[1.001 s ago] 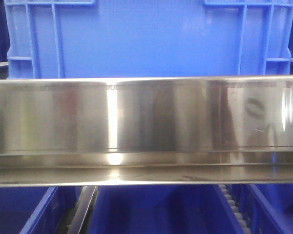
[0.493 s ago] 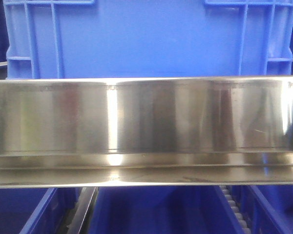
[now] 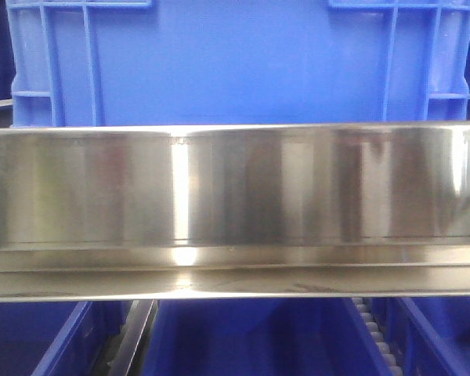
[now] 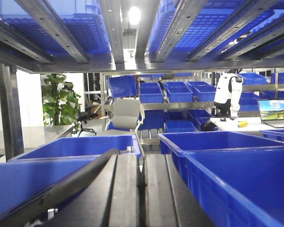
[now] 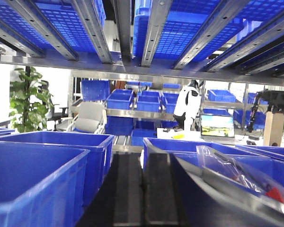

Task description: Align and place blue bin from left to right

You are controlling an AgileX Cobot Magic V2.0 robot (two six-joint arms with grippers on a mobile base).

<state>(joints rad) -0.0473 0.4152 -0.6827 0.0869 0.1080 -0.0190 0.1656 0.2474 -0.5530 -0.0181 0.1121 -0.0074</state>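
**Blue bin.** In the front view the blue bin (image 3: 235, 63) stands on the far side of a steel rail (image 3: 235, 196). It spans nearly the full width of the view. Its smooth side wall faces the camera, with raised vertical ribs near the left and right corners. The rail hides its lower edge. Below the rail are darker bins (image 3: 251, 337) and a roller track (image 3: 376, 337) to the right of centre.

**Left fingers.** In the left wrist view the left fingers (image 4: 125, 189) lie closed, side by side, with only a thin seam between them and nothing gripped. They point along a gap between a left bin (image 4: 80, 146) and a right bin (image 4: 217, 142). Shelf rails (image 4: 118, 28) carrying more bins run overhead. A chair (image 4: 125, 113), a plant (image 4: 59, 99) and a laptop (image 4: 276, 109) stand far off.

**Right fingers.** In the right wrist view the right fingers (image 5: 128, 189) are also closed together and empty. A near bin (image 5: 38, 179) stands to their left. Just to their right, a clear plastic bag (image 5: 232, 172) lies over a bin edge.
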